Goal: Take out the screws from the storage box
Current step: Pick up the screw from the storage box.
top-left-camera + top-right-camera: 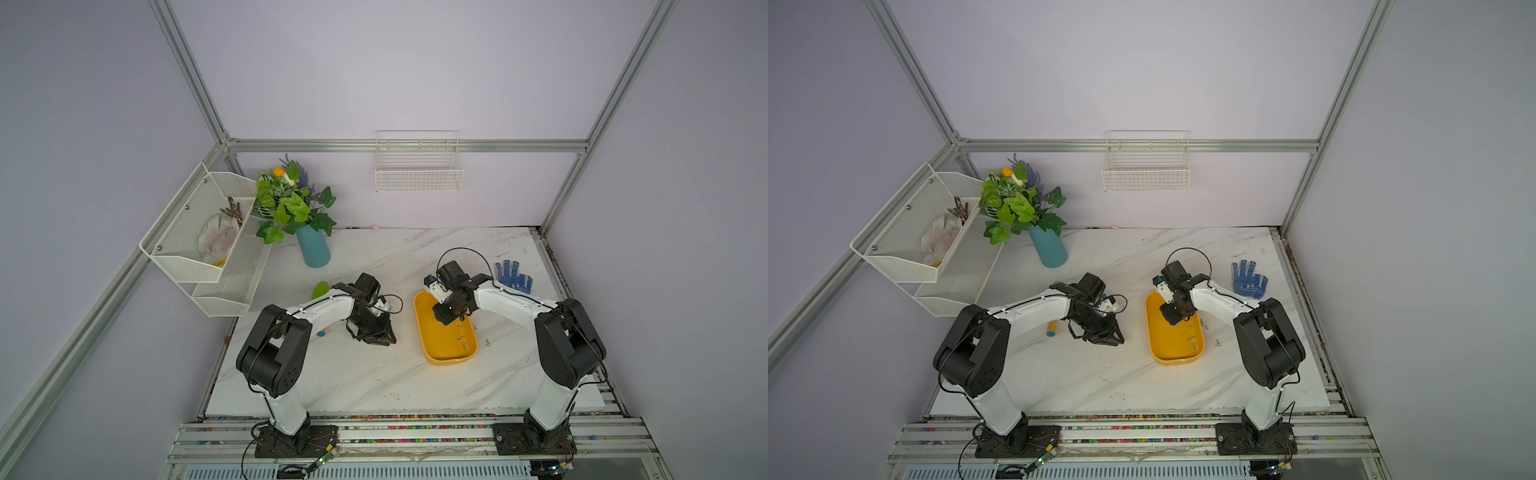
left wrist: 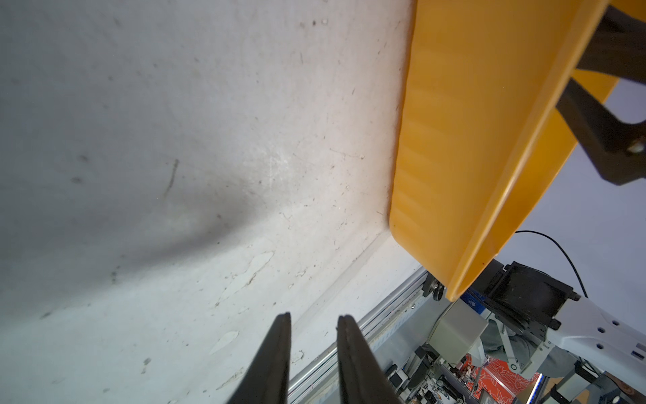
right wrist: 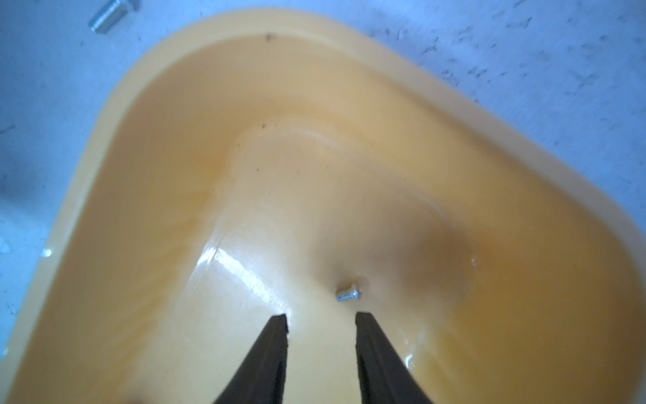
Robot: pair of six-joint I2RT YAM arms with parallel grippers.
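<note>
The storage box (image 1: 432,353) is a shallow yellow tub right of the table's middle, seen in both top views (image 1: 1156,353). My right gripper (image 3: 321,316) hangs low inside it (image 1: 444,319), open, with nothing between its fingers. One small silvery screw (image 3: 347,293) lies on the box floor just beyond the fingertips. Two more screws (image 1: 462,340) lie near the box's near end. Another screw (image 3: 112,14) rests on the table outside the rim, and one (image 1: 487,342) sits right of the box. My left gripper (image 2: 314,318) hovers left of the box (image 1: 384,340), slightly open and empty.
A blue dotted glove (image 1: 513,276) lies at the back right. A teal vase with green plants (image 1: 312,245) and white mesh baskets (image 1: 208,232) stand at the back left. A green object (image 1: 320,289) and a small yellow cylinder (image 1: 1052,328) lie by the left arm.
</note>
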